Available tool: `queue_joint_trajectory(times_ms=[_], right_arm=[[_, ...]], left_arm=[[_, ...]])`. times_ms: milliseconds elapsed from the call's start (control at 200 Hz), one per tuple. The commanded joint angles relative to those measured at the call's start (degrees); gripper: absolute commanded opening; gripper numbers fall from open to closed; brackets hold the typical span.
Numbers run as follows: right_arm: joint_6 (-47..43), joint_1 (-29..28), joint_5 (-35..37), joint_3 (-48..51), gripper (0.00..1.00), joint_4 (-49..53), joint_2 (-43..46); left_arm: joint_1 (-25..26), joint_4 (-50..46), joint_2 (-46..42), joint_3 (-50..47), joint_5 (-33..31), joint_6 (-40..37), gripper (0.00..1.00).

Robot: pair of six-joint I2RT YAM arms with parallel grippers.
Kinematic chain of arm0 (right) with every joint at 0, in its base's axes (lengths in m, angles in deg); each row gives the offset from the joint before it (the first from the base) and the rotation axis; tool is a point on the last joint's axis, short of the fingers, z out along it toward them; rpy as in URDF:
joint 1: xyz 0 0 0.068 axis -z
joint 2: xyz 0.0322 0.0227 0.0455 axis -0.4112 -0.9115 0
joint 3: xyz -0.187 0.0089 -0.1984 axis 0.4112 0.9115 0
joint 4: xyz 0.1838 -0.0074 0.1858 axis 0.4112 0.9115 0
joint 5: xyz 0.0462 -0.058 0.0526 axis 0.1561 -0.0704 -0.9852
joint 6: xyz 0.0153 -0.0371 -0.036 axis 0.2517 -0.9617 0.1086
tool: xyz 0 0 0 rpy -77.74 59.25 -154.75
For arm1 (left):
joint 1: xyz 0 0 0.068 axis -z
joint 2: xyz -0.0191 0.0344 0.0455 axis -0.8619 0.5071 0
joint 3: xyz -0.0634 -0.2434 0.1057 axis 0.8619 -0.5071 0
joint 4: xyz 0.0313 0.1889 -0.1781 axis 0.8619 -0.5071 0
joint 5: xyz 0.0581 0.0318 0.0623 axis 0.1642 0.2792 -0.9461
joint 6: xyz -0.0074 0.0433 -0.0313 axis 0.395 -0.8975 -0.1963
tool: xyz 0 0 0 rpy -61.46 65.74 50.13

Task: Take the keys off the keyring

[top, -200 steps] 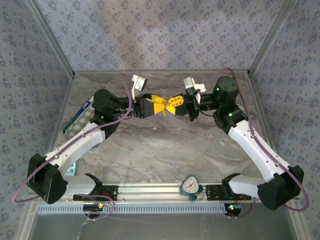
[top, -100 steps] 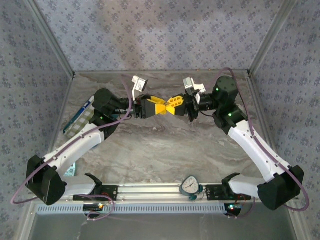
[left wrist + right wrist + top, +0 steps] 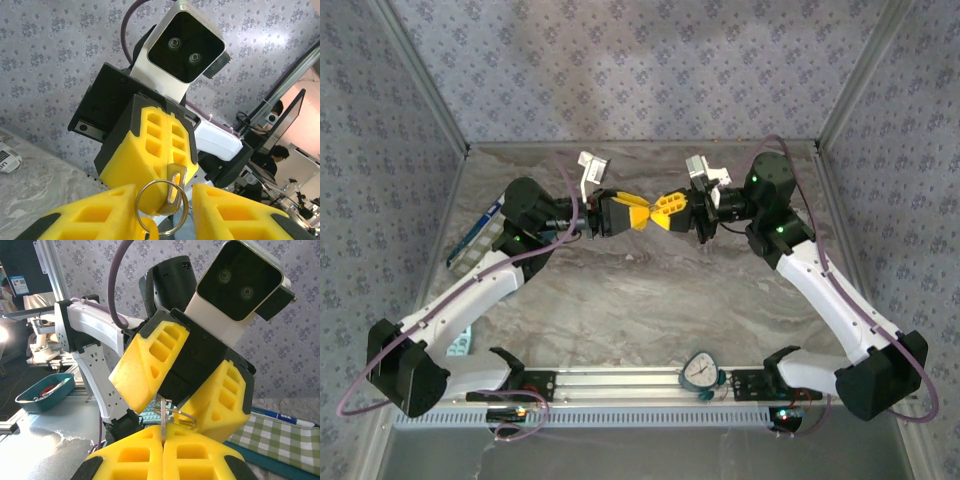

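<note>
Both grippers meet nose to nose above the middle of the table. My right gripper (image 3: 665,211) (image 3: 163,441) is shut on a flat silvery key (image 3: 176,185) (image 3: 162,424), pinched edge-on between its yellow pads. A thin metal keyring (image 3: 162,205) (image 3: 181,416) hangs through the key's slot. My left gripper (image 3: 642,214) (image 3: 165,212) straddles that ring with its jaws still apart: the left pad (image 3: 90,215) sits at the ring's edge and the right pad (image 3: 235,212) stands a small gap off. A small yellow-orange piece (image 3: 147,227) hangs on the ring at the bottom edge.
A green-checked cloth with a blue strip (image 3: 478,236) (image 3: 285,440) lies at the table's left edge. A round dial (image 3: 701,371) stands on the front rail between the arm bases. A teal tray (image 3: 44,391) sits beyond the table.
The left gripper's jaws have narrowed in around the keyring. The right gripper has stayed shut and in place.
</note>
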Motion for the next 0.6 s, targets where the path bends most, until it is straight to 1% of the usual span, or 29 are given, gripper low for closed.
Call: queue_joint_trajectory(times_ms=[0, 345, 595], right_arm=[[0.1, -0.3, 0.9, -1.5, 0.00, 1.4, 0.0], [-0.2, -0.3, 2.0, -1.5, 0.00, 1.4, 0.0], [0.3, 0.0, 3.1, -1.4, 0.00, 1.0, 0.0]], left_arm=[[0.4, 0.4, -2.1, 0.4, -1.0, -2.2, 0.31], [0.4, -1.0, -3.5, -0.6, -3.1, -4.3, 0.31], [0.3, -0.9, -4.2, -0.8, -3.2, -4.6, 0.30]])
